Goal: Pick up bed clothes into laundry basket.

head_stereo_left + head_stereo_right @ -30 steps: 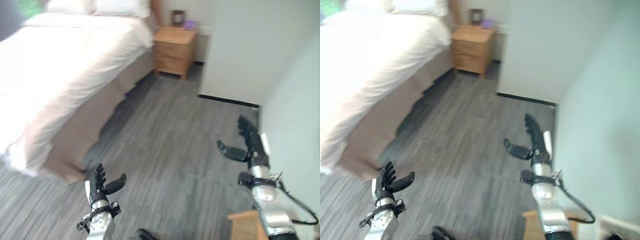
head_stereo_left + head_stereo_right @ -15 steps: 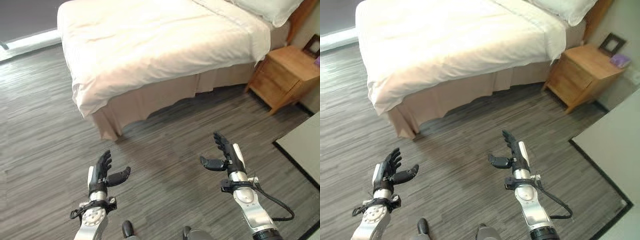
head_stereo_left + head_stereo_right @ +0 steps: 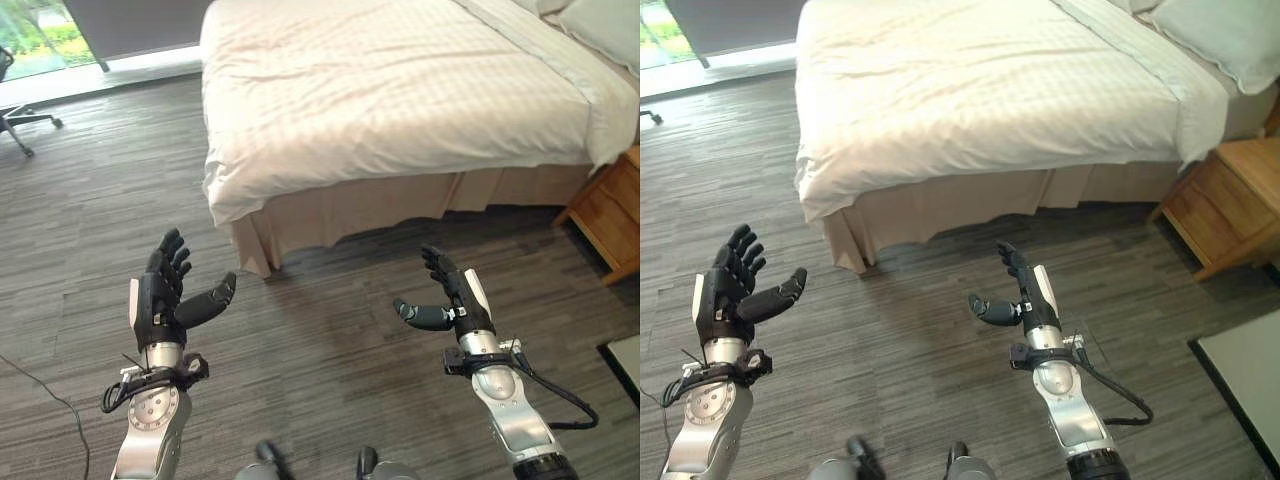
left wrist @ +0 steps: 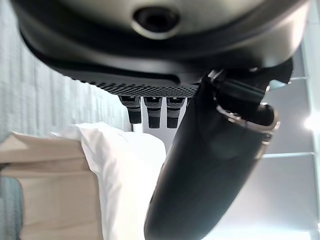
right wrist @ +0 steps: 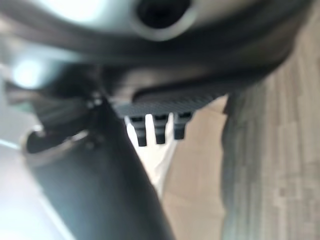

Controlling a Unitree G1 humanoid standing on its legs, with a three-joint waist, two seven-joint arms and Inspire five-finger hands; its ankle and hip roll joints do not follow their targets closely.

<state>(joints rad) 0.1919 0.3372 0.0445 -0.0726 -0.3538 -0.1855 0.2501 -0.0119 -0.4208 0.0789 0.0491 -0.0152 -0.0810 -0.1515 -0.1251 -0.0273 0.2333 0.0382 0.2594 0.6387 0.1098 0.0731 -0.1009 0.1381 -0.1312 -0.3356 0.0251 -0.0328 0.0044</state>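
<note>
Cutting across the top of both eye views, the bed (image 3: pixel 420 90) is covered by a white duvet (image 3: pixel 980 90) with a pillow (image 3: pixel 1225 35) partly cropped at the corner, and a wooden nightstand (image 3: pixel 1230 205) is seen only in part beside it. The left hand (image 3: pixel 165 295) and right hand (image 3: pixel 450 300) are held raised over the grey floor (image 3: pixel 320 340), well short of the bed, fingers spread straight and nothing grasped or touched. Past the fingers in the left wrist view, the duvet edge and beige bed skirt (image 4: pixel 45 200) are made out.

A dark grey wood-grain plank floor (image 3: pixel 330 340) is seen around a wide bed with white checked bedding and a beige skirt (image 3: pixel 400 90), flanked by a light wooden nightstand (image 3: pixel 1230 205), with daylight from a floor-level window (image 3: pixel 40 30).
</note>
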